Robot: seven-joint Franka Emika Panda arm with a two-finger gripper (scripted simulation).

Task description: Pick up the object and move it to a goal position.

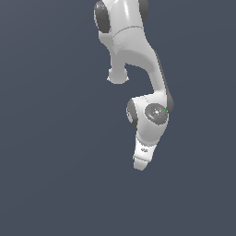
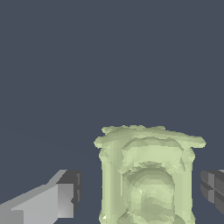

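In the wrist view the object [image 2: 148, 166] is a pale yellow-green blocky piece with a rounded ring shape on its face. It sits between my two fingers. My gripper [image 2: 140, 190] is open and straddles it. The left finger [image 2: 65, 197] stands a small gap away from it, and the right finger [image 2: 213, 188] is close beside it. In the exterior view my arm reaches down with the hand [image 1: 140, 161] low over the floor. The object is hidden there behind the hand.
A plain dark blue-grey floor [image 1: 55, 175] fills both views. No other objects, containers or edges show.
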